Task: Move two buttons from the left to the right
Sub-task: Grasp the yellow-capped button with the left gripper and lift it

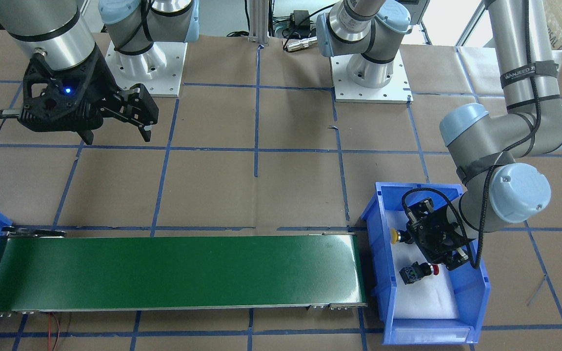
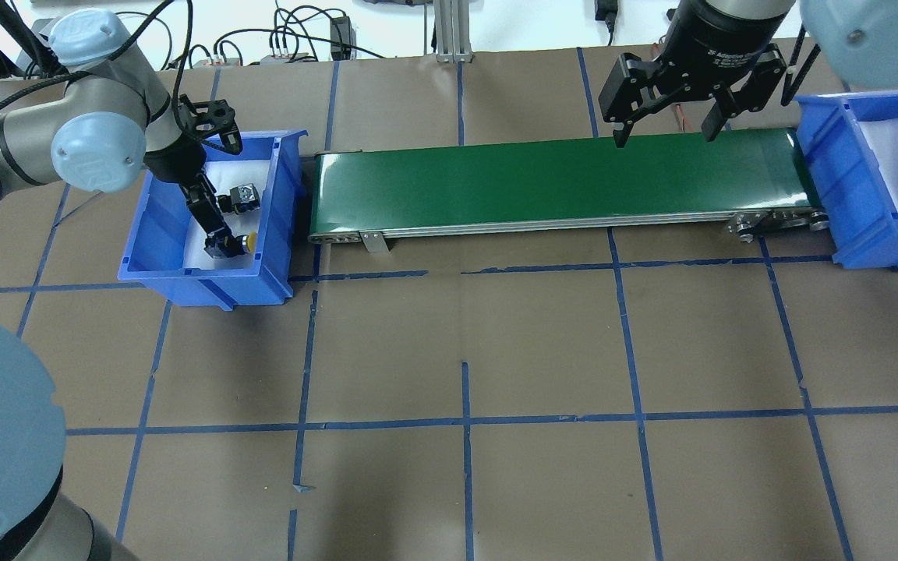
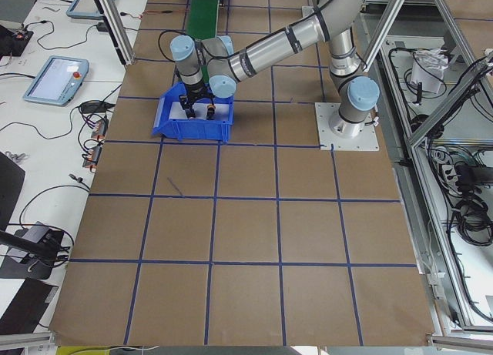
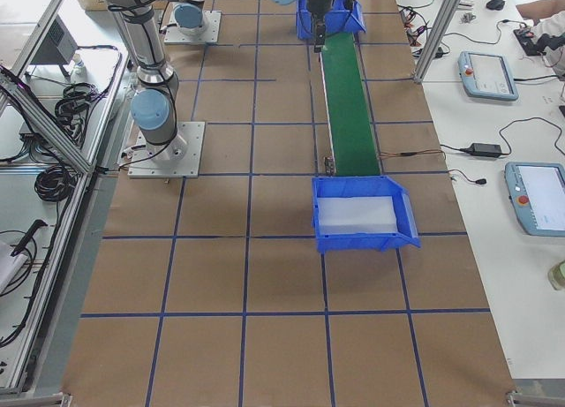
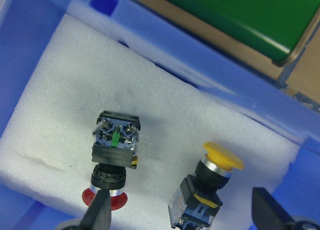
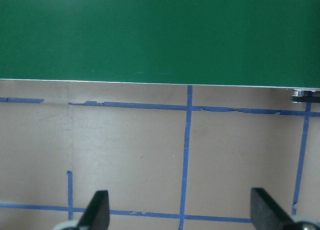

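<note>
Two buttons lie on white foam in the left blue bin [image 2: 184, 274]. The yellow-capped button [image 5: 210, 187] lies on its side between the spread fingers of my left gripper [image 5: 185, 216], which is open and holds nothing. The red-capped button [image 5: 113, 157] lies beside it, its cap next to the left fingertip [image 5: 99, 211]. From overhead, the left gripper [image 2: 217, 234] reaches down into the bin beside the yellow button [image 2: 249, 243], with the red button [image 2: 242, 196] farther back. My right gripper [image 2: 663, 134] hangs open and empty over the table beside the right part of the green conveyor belt [image 2: 550, 183].
A second blue bin [image 2: 854, 195] with white foam stands at the belt's right end. The belt runs between the two bins. Brown paper with blue tape lines covers the table [image 2: 464, 351]. The arm bases [image 1: 371, 73] stand on white plates at the robot's side.
</note>
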Robot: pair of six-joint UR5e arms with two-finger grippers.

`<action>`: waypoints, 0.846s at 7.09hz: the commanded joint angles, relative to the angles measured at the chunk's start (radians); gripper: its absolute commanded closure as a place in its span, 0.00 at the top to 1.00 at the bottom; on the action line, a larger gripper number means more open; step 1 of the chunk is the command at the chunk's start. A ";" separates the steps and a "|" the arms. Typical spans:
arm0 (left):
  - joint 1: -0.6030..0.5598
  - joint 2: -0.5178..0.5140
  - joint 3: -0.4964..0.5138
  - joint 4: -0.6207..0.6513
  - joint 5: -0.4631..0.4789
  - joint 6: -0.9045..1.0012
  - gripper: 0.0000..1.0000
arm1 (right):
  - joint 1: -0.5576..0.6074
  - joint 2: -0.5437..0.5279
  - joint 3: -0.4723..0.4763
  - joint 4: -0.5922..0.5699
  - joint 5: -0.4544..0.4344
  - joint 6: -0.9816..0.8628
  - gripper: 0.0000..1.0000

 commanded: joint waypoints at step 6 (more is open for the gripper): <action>0.006 -0.030 -0.026 -0.005 -0.008 0.028 0.23 | 0.002 -0.003 -0.004 -0.007 0.007 0.010 1.00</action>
